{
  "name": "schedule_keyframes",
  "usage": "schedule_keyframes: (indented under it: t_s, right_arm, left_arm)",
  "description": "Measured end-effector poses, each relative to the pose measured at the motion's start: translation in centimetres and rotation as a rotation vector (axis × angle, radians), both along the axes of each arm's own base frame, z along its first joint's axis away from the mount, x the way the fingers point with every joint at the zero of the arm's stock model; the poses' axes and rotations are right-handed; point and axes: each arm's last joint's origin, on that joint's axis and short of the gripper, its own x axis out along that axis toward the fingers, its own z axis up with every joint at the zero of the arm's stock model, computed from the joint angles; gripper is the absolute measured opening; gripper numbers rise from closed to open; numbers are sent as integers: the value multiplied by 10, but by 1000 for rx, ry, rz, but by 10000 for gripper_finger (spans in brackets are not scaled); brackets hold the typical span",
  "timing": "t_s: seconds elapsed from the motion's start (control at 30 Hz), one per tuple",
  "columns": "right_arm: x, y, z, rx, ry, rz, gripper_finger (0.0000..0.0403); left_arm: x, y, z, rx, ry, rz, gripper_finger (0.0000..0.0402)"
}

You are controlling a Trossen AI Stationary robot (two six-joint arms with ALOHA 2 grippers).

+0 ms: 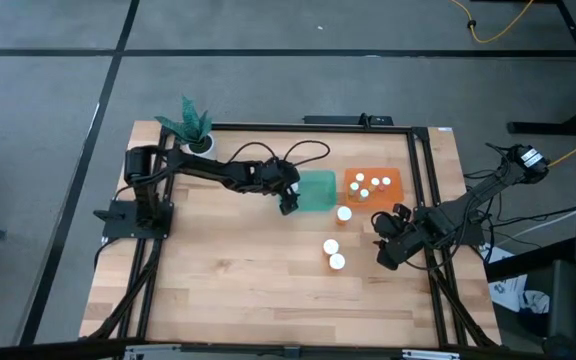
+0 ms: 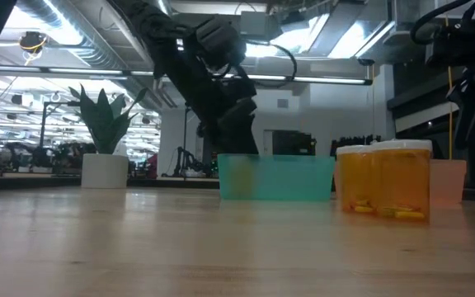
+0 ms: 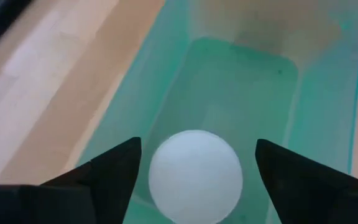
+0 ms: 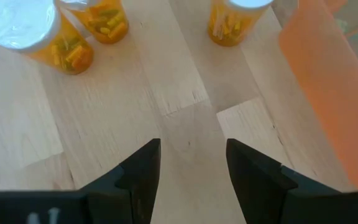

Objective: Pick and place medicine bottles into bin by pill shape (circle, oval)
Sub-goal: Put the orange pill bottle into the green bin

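The left gripper (image 3: 194,180) hung over the green bin (image 3: 241,81), its fingers spread wide apart, a white-capped medicine bottle (image 3: 196,175) loose between them, inside the bin. The right gripper (image 4: 191,168) waited with fingers parted and nothing between them, three bottles (image 4: 36,34) standing on the table ahead of it, beside the orange bin (image 4: 328,106).

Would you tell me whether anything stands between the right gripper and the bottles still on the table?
Nothing visible does. The right gripper hangs open over bare table, and the three bottles stand ahead of it with only wood between. The orange bin sits off to one side, clear of that path.
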Motion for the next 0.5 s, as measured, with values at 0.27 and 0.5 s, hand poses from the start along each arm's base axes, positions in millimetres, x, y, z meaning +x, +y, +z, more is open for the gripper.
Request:
schedule_keyframes:
  t_s: [0.27, 0.5]
  right_arm:
    - [1, 0, 0, -35, -15, 22, 184]
    - [6, -1, 3, -142, -98, 34, 184]
  left_arm:
    - [1, 0, 50, 30, -154, 0, 308]
    - [-15, -10, 96, 49, -260, -18, 308]
